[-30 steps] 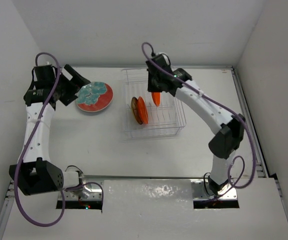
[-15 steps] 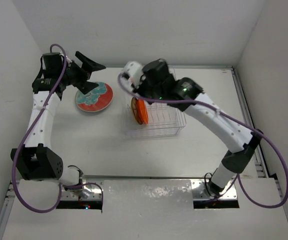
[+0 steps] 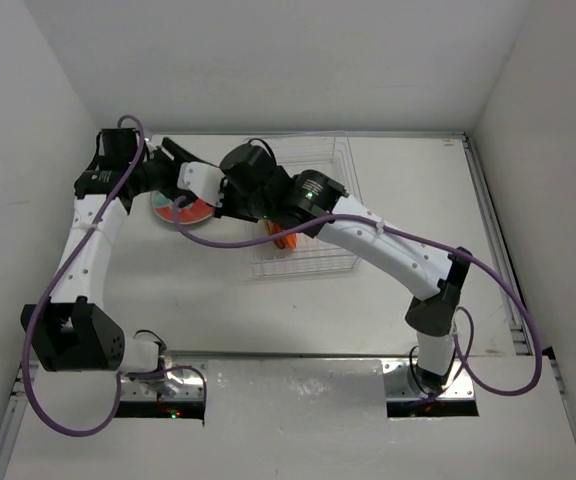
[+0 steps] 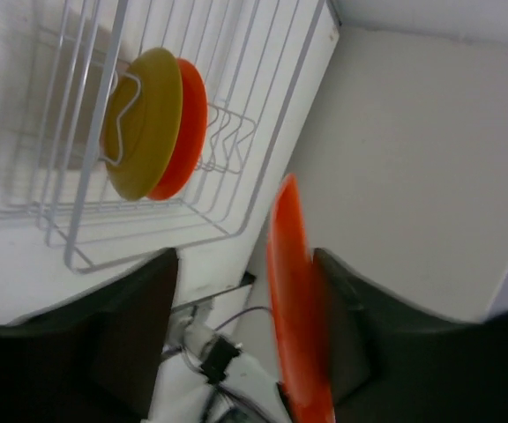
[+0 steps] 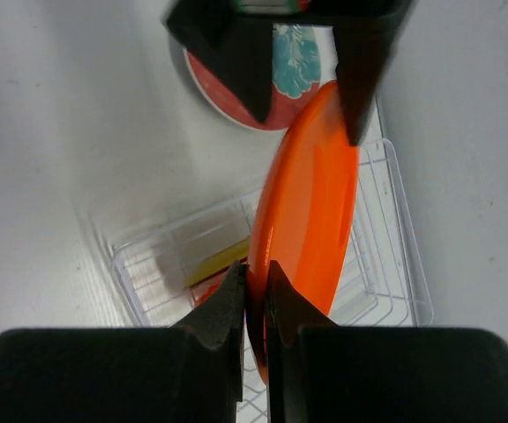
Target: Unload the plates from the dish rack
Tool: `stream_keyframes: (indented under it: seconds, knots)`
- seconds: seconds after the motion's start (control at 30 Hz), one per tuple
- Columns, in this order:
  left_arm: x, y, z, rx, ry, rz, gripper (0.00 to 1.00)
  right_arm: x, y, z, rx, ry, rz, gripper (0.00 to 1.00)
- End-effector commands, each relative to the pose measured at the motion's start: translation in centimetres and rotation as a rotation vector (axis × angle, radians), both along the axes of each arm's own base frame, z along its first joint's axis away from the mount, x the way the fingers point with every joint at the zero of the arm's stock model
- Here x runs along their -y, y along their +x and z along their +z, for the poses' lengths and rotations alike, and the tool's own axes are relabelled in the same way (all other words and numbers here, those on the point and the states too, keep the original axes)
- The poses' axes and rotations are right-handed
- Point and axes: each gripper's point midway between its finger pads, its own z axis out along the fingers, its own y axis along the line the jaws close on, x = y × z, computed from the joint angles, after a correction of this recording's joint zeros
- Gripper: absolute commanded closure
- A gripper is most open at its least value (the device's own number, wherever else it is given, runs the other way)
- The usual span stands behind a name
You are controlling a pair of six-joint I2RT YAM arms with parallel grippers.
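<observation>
Pinching an orange plate (image 5: 307, 203) edge-on, right pincer (image 5: 254, 271) clamped tight, left pincer (image 4: 243, 257) half-open astride its rim

A white matte table (image 3: 218, 300) fills the middle of the overhead view and is boxed in on three sides by plain off-white walls. The back wall (image 3: 268, 60) rises from the table's far edge, meeting it at a thin grey seam. The left wall (image 3: 8, 180) and right wall (image 3: 558, 180) slant outward from the table's side edges. A pale metal rail (image 3: 491, 235) runs along the table's right edge, just inside the right wall, and a similar strip (image 3: 3, 430) shows at the table's near left corner. A whitish, faintly glossy panel (image 3: 298, 388) covers the middle of the table's near edge. The light is even and diffuse, casting only soft grey shadows on the table.
</observation>
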Motion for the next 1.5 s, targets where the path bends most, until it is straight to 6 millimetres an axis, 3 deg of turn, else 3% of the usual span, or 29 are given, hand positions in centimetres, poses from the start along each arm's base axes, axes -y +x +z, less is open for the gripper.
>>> stream_keyframes:
  seconds: [0.0,0.1,0.17,0.2,0.23,0.27,0.33,0.37,0.4,0.47,0.5,0.53,0.57,0.6,0.63,0.67,0.7,0.73,0.87,1.07,1.1,1.23,1.37,1.47]
  knots:
    - [1.1,-1.2,1.2,0.053,-0.029,-0.038,0.70,-2.6,0.8,2.8,0.086,0.095,0.004,1.00]
    - [1.0,-1.1,1.4,0.070,-0.022,-0.032,1.00,-3.4,1.4,1.9,0.076,0.107,-0.021,1.00]
    - [0.7,-1.0,1.2,0.080,0.004,-0.020,1.00,-3.4,1.6,1.7,0.076,0.116,-0.038,1.00]
    - [0.1,-0.9,0.5,0.073,0.033,0.008,1.00,-3.3,1.4,1.1,0.058,0.115,-0.045,0.95]
    - [-0.2,-0.8,0.1,0.072,0.052,0.024,1.00,-3.2,1.3,0.9,0.047,0.124,-0.051,0.53]
    - [-0.8,-1.0,-0.2,0.082,0.086,0.044,1.00,-3.0,1.4,1.1,0.045,0.143,-0.066,0.30]
    - [-4.5,-1.7,-3.9,-0.004,0.268,0.204,1.00,-1.3,1.4,2.1,-0.049,0.261,-0.142,0.03]
    - [-4.6,-2.0,-3.3,0.016,0.272,0.206,1.00,-1.3,1.4,2.1,-0.050,0.261,-0.143,0.02]
    - [-7.2,-2.6,-5.3,-0.036,0.383,0.311,1.00,0.2,1.9,3.1,-0.148,0.376,-0.213,0.01]
    - [-9.5,-4.1,-5.2,-0.014,0.466,0.422,1.00,2.3,3.1,3.7,-0.264,0.510,-0.334,0.02]
    - [-11.1,-4.4,-6.8,-0.022,0.525,0.488,1.00,4.9,5.0,3.5,-0.363,0.623,-0.494,0.04]
    - [-11.4,-4.9,-6.8,0.011,0.531,0.510,1.00,6.2,5.4,2.3,-0.426,0.631,-0.580,0.06]
    - [-11.5,-5.6,-9.6,-0.023,0.551,0.497,1.00,7.3,6.2,2.1,-0.479,0.682,-0.673,0.13]
    - [-11.5,-5.0,-9.9,0.010,0.542,0.504,1.00,8.7,7.8,0.5,-0.501,0.664,-0.753,0.16]
    - [-11.4,-5.3,-11.1,-0.001,0.532,0.509,1.00,9.8,8.0,-1.2,-0.526,0.611,-0.823,0.17]
    - [-11.1,-6.2,-14.1,-0.061,0.531,0.490,1.00,10.1,8.6,-1.0,-0.540,0.623,-0.854,0.18]
    - [-11.0,-6.2,-15.0,-0.067,0.521,0.492,1.00,10.4,9.7,-3.2,-0.565,0.580,-0.897,0.21]
    - [-10.8,-7.2,-17.3,-0.118,0.504,0.496,1.00,10.2,9.8,-4.2,-0.595,0.564,-0.896,0.21]
    - [-11.0,-9.2,-19.8,-0.152,0.477,0.551,1.00,10.6,11.3,-8.5,-0.626,0.511,-0.961,0.32]
    - [-11.3,-11.8,-23.8,-0.239,0.513,0.549,0.98,10.4,10.8,-12.5,-0.683,0.463,-0.984,0.39]
    - [-11.2,-12.5,-24.8,-0.269,0.518,0.542,0.95,10.3,10.9,-12.9,-0.688,0.464,-0.984,0.41]
    - [-11.1,-14.0,-26.8,-0.343,0.532,0.521,0.62,9.9,10.4,-15.4,-0.729,0.426,-0.997,0.43]
    - [-10.8,-15.0,-28.3,-0.408,0.539,0.495,0.45,9.3,10.0,-16.8,-0.766,0.425,-0.991,0.44]
    - [-10.8,-15.0,-28.3,-0.418,0.547,0.483,0.33,8.7,9.7,-17.2,-0.775,0.429,-0.985,0.44]
